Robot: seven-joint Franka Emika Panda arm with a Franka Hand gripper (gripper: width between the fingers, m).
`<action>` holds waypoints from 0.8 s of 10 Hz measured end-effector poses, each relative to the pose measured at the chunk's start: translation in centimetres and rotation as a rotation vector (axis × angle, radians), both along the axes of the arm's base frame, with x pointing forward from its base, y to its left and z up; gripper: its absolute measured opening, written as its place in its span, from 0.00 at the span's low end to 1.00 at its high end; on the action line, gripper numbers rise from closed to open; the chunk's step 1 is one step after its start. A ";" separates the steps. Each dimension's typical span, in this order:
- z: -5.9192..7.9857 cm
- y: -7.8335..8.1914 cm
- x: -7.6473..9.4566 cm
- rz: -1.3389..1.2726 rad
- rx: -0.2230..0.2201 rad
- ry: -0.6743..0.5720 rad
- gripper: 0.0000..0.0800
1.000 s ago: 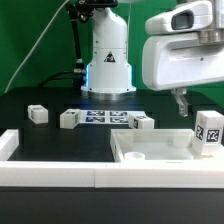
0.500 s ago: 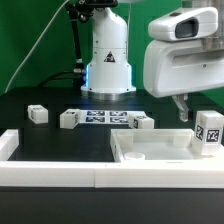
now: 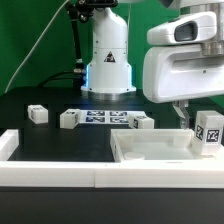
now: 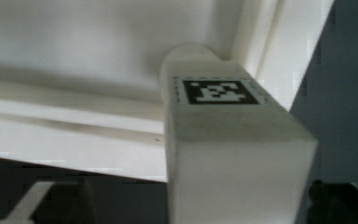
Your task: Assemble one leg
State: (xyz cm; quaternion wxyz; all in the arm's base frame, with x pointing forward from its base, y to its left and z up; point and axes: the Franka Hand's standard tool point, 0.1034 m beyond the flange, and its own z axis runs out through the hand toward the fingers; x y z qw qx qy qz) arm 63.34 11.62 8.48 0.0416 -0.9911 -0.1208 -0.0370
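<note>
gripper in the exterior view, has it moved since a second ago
Yes. The gripper has come down and a little toward the exterior view's right, judged against the marker board, nearing the leg.

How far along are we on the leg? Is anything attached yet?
Done: the leg stands upright, set in the tray's corner on the exterior view's right. In hand: the gripper hangs close beside the leg, no grip visible. Left: grasping the leg and turning it to screw it tight in the tray. Three similar blocks lie by the marker board.
</note>
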 end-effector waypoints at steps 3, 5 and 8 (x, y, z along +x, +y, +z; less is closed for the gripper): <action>0.0 0.0 0.0 0.000 0.000 0.000 0.36; 0.0 0.0 0.0 -0.022 0.002 0.002 0.36; -0.1 -0.2 0.0 -0.229 0.022 0.022 0.36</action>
